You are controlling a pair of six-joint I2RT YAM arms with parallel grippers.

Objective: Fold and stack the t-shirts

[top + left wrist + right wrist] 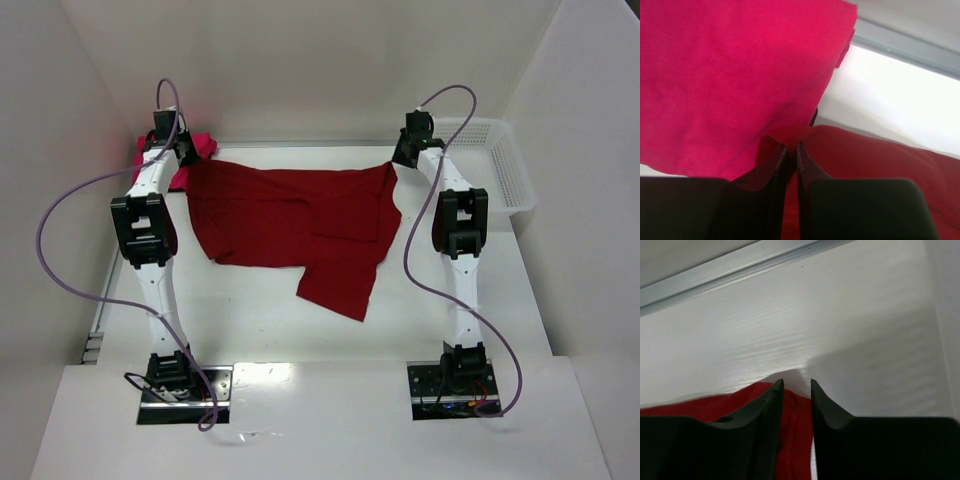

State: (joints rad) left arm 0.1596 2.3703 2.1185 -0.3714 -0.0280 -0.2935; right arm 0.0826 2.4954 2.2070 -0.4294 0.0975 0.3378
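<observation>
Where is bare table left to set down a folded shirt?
Widest: the near strip of table between the crimson t-shirt and the arm bases. Crowded: the far left corner, where the pink t-shirt lies beside it.

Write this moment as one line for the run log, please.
left end effector: shut on crimson t-shirt, far-left corner | right end effector: partly open at its far-right corner | pink t-shirt: far left

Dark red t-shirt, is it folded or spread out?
Mostly spread: the shirt lies wide across the table, one flap doubled over on the right.
</observation>
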